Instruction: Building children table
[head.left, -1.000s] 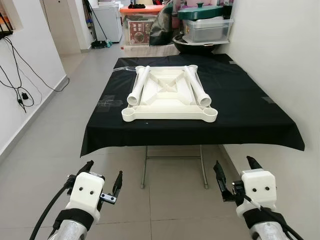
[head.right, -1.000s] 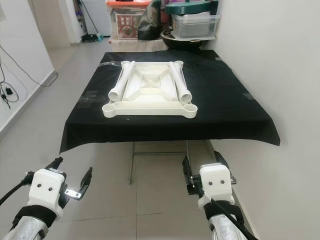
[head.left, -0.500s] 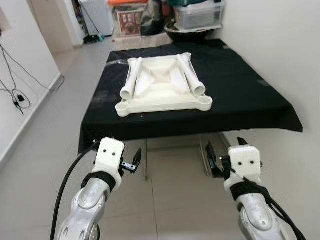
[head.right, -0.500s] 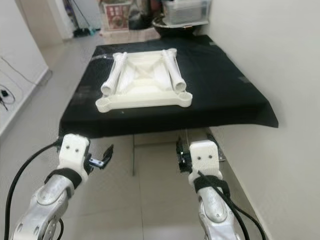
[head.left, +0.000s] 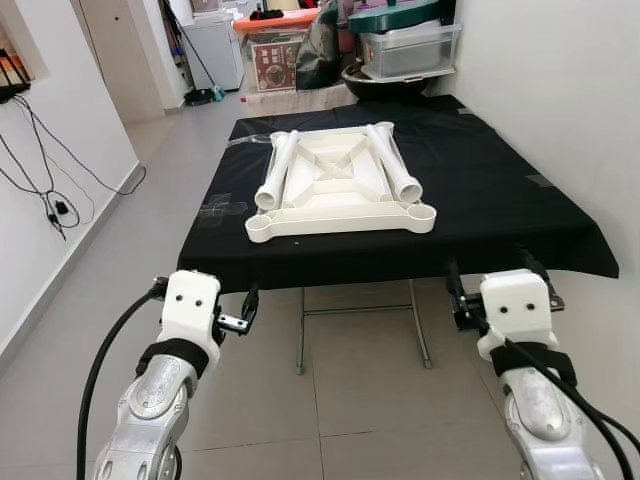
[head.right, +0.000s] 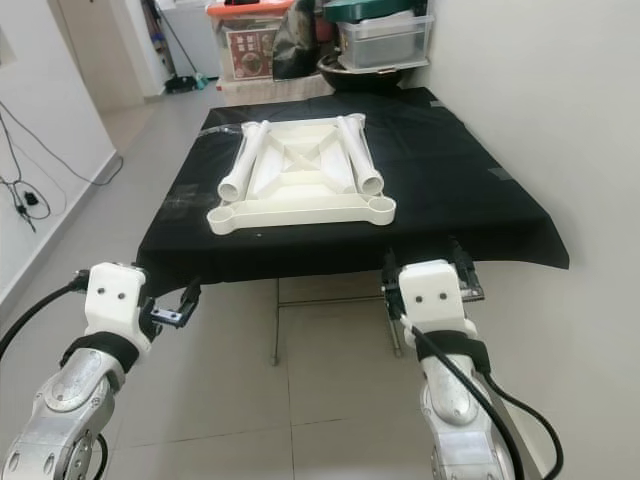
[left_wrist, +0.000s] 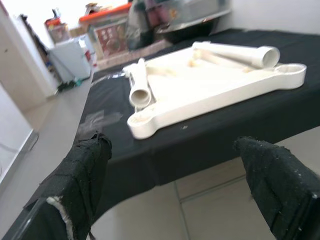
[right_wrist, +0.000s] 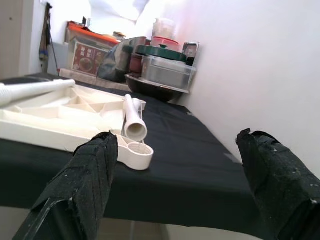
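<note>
A white plastic children's table top (head.left: 340, 215) lies upside down on a table draped in black cloth (head.left: 500, 200). Two white tube legs rest on it, one along its left side (head.left: 277, 172) and one along its right side (head.left: 394, 172). My left gripper (left_wrist: 172, 146) hangs open just before the cloth's front left edge, holding nothing. My right gripper (right_wrist: 179, 140) is open too, level with the front right edge and short of the table top's corner socket (right_wrist: 136, 152).
Storage boxes and a dark basin (head.left: 400, 60) crowd a raised surface behind the table. A white wall runs close along the right. Cables (head.left: 50, 200) hang on the left wall. Metal folding legs (head.left: 360, 310) stand under the table on grey tiles.
Both arms have moved forward towards the table and risen slightly. The head camera has shifted. Both grippers stay open.
</note>
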